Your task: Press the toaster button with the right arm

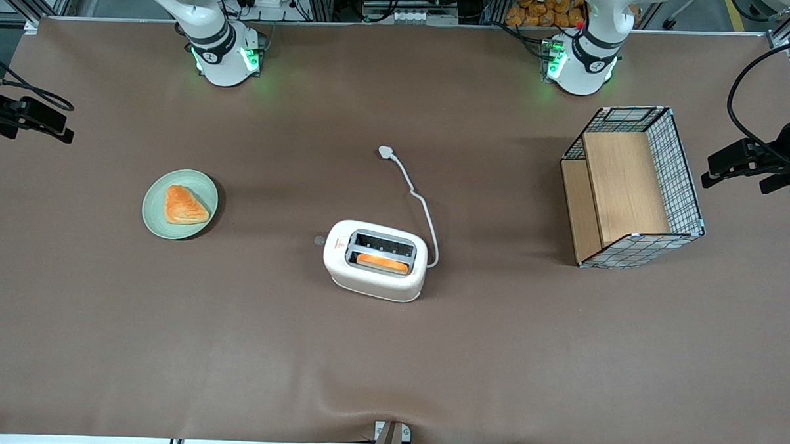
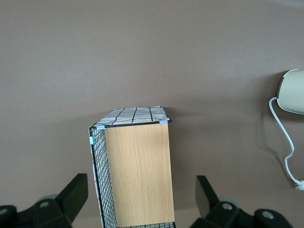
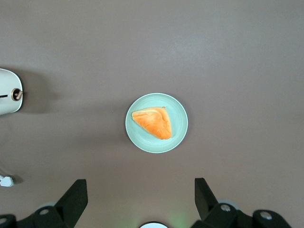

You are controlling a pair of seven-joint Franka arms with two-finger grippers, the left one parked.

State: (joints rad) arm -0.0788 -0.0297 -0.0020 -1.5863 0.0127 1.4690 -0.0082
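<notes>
Sticking out of the short end of the toaster (image 1: pixel 375 259) that faces the working arm's end of the bench (image 1: pixel 390 353), the button (image 1: pixel 319 241) is a small pale knob sitting just off the cream body. In the right wrist view the button (image 3: pixel 17 94) shows as a round stud on the toaster's (image 3: pixel 6 91) rounded end. The toaster stands near the middle of the bench with its long axis running from one arm's end toward the other, so the button end is the one nearest the right arm (image 1: pixel 212 39). A slice of toast (image 1: pixel 382 263) fills the slot nearer the front camera, and the white cord (image 1: pixel 422 203) trails off farther from that camera. The tool (image 3: pixel 140 183) hangs high over the green plate (image 3: pixel 142 137) and its pastry (image 3: pixel 153 122), its fingers (image 3: pixel 73 202) spread wide apart and gripping nothing (the front view catches it at its left edge). Plate and toaster lie well apart, so the coming move probably turns on travelling sideways from above the plate toward the parked arm's end, then descending onto that near end.
</notes>
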